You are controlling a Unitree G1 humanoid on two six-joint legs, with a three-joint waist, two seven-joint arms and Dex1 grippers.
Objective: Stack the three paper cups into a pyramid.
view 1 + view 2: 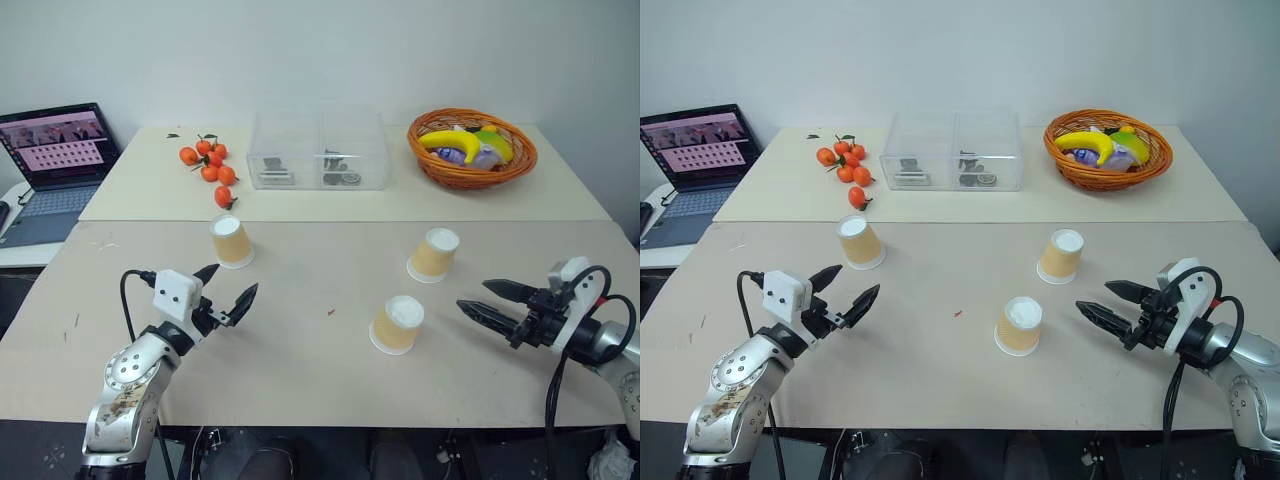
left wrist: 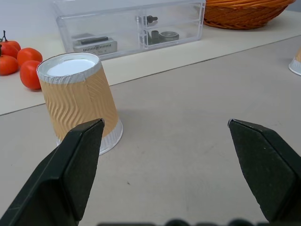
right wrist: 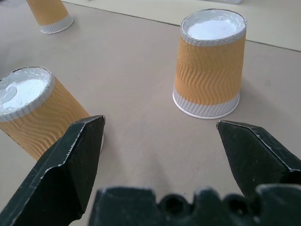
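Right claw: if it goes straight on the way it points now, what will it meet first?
Probably the nearest paper cup. The open right claw points across the table toward it, with bare surface between. Depth is unclear, so it might pass just behind the cup.

Paper cups (image 3: 209, 66) wavy-ribbed, matt; table (image 1: 320, 380) smooth matt; basket (image 1: 471, 172) woven wicker.

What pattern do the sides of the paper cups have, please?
Tan-orange with wavy embossed ridges, white at base and rim; the cup in the right wrist view shows it best.
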